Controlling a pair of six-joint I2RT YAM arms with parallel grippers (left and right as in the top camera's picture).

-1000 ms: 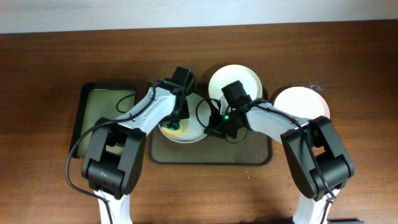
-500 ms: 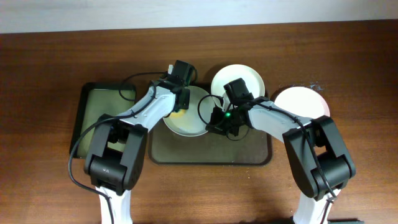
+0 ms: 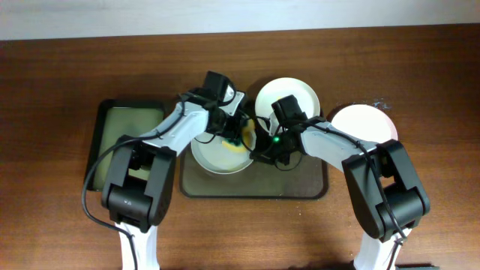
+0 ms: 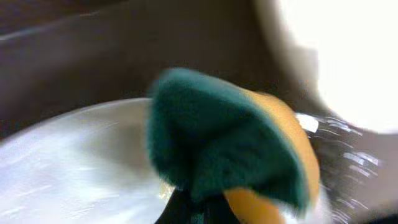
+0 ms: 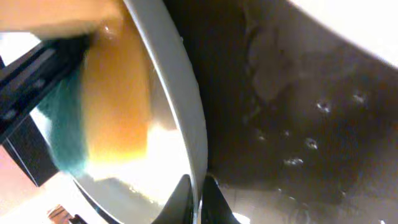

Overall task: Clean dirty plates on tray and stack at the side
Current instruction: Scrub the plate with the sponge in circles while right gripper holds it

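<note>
A white plate [image 3: 217,154] lies on the left of the dark tray [image 3: 300,184]. My left gripper [image 3: 231,133] is shut on a green and yellow sponge [image 4: 230,149] that presses on the plate's right inner side [image 4: 74,162]. My right gripper [image 3: 262,146] is shut on that plate's right rim [image 5: 186,130], with a finger on each side of it; the sponge [image 5: 106,106] shows inside. A second white plate [image 3: 289,94] sits at the tray's back right. A third, pale pink plate [image 3: 367,124] rests on the table to the right of the tray.
A smaller black-rimmed tray with a greenish inside [image 3: 124,135] lies left of the dark tray. Water drops spot the dark tray's floor [image 5: 298,149]. The table's far edge meets a pale wall [image 3: 240,15].
My left gripper has swept the sponge from the plate's left part across to its right side, near my right gripper. The right gripper has kept its hold on the rim.
</note>
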